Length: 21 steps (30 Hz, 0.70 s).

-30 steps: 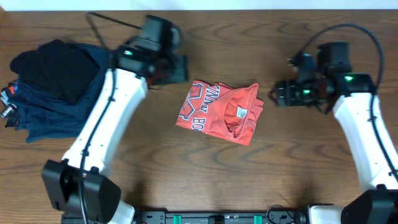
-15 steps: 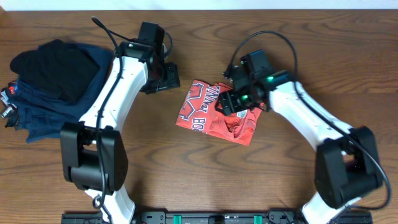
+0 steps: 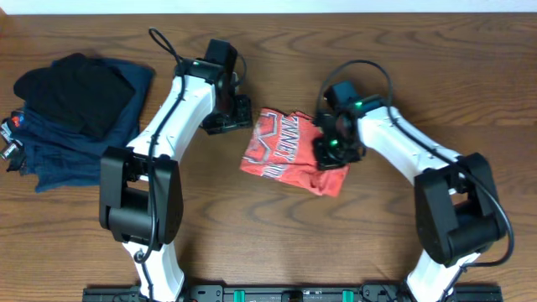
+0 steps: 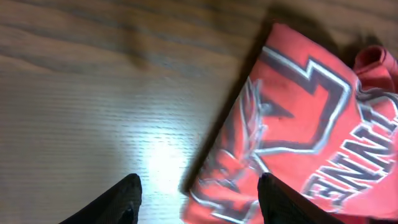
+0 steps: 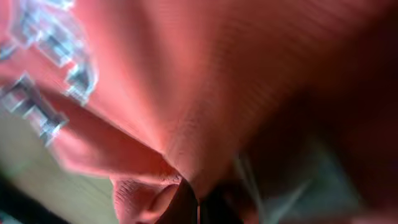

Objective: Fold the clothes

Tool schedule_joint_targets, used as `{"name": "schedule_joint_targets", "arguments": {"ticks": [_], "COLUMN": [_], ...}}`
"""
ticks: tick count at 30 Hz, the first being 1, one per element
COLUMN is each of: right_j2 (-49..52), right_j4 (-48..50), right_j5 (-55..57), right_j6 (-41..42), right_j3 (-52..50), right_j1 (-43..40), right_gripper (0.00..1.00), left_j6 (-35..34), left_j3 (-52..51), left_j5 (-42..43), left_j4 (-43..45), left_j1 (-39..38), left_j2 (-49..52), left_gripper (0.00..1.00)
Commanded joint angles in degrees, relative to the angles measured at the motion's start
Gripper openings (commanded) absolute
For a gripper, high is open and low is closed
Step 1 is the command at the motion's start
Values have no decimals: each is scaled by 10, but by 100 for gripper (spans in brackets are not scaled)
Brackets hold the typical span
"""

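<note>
T-shirt (image 3: 281,155): coral-red, block lettering white with dark outline; plain coral-red where no print shows. Table (image 3: 252,243): mid-brown, wood-grain streaks, with a pale glare patch in the left wrist view. At the left edge: navy garments (image 3: 59,159), plain, and black garment (image 3: 75,88), plain. The 2 arms have white shells and black joints: left arm (image 3: 180,105), right arm (image 3: 403,147) with a green light.

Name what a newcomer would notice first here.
The coral-red T-shirt, bunched in the middle of the table, stands out, with the right gripper down in its fabric. The left gripper is open beside its left edge; a dark pile of clothes lies far left.
</note>
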Motion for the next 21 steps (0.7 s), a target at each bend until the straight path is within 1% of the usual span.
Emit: {"name": "schedule_joint_targets", "arguments": {"ticks": [1, 4, 9, 12, 17, 21], "right_j2": [-23, -23, -23, -23, -23, -23], "right_j4": [-24, -34, -51, -88, -133, -129], "right_j5": [100, 100, 102, 166, 316, 322], "right_j6": [32, 29, 29, 43, 116, 121], "right_j3": [7, 3, 0, 0, 0, 0], "right_j1": [-40, -53, -48, -45, -48, -53], "right_gripper": [1, 1, 3, 3, 2, 2], "left_j6": [4, 4, 4, 5, 38, 45], "left_j3": [-3, -3, -3, -3, -3, -3], "left_j5": [3, 3, 3, 3, 3, 3], "left_j4": [-1, 6, 26, 64, 134, 157], "left_j1": [-23, -41, -63, -76, -101, -118], "left_j2": [3, 3, 6, 6, 13, 39], "left_gripper": [62, 62, 62, 62, 62, 62]}}
